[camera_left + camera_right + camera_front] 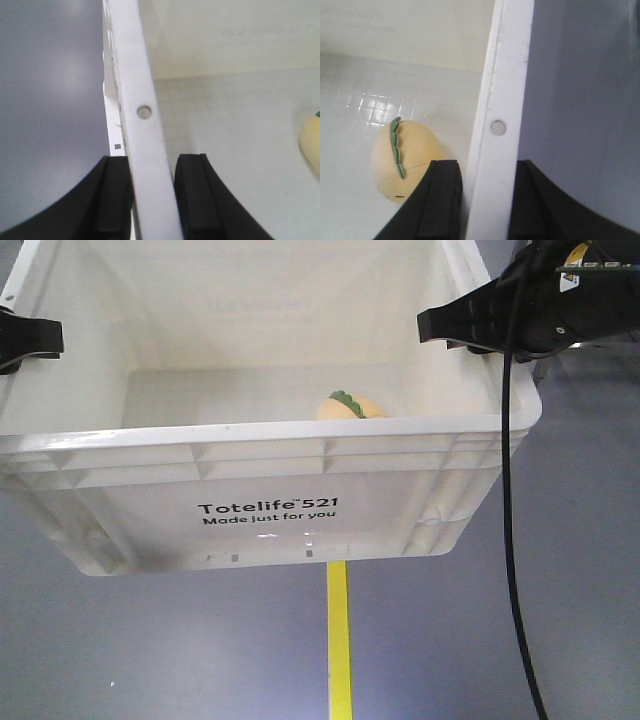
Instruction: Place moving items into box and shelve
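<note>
The box (270, 435) is a large white tote with black "Totelife 521" print, filling the front view and hanging above the grey floor. My left gripper (30, 340) is shut on its left rim (142, 110), one finger (116, 200) outside the wall and one inside. My right gripper (450, 328) is shut on the right rim (497, 127) in the same way. One moving item, a yellow-orange plush fruit (352, 406) with a green leaf, lies on the box floor near the right wall (405, 160). Its edge shows at the far right of the left wrist view (311, 142).
A yellow line (338, 640) runs along the grey floor (150, 640) under the box toward the bottom of the front view. A black cable (515, 540) hangs down from my right arm past the box's right corner.
</note>
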Robot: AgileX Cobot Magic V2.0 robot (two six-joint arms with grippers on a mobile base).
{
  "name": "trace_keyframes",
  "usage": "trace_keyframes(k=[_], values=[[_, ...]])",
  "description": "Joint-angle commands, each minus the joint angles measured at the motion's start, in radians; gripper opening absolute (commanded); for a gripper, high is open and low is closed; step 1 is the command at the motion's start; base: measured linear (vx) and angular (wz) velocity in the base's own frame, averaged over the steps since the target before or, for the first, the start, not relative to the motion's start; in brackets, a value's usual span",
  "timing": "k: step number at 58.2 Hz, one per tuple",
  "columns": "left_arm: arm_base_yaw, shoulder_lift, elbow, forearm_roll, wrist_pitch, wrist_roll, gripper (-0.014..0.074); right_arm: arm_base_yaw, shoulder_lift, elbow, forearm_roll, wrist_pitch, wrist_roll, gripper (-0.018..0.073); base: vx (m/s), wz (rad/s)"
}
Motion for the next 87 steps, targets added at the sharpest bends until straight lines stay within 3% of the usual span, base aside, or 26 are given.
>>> trace_keyframes(k=[1,87], values=[[-0.004,-0.037,-0.043,0.021,-0.162,0.030,0.0056,-0.007,-0.048,-0.046,-0.066,-0.123,-0.015,0.0110,0.41,-0.05],[-0.004,-0.037,-0.043,0.021,-0.162,0.030,0.0056,-0.007,-0.048,-0.046,-0.066,-0.123,-0.015,0.0110,0.36,-0.10]])
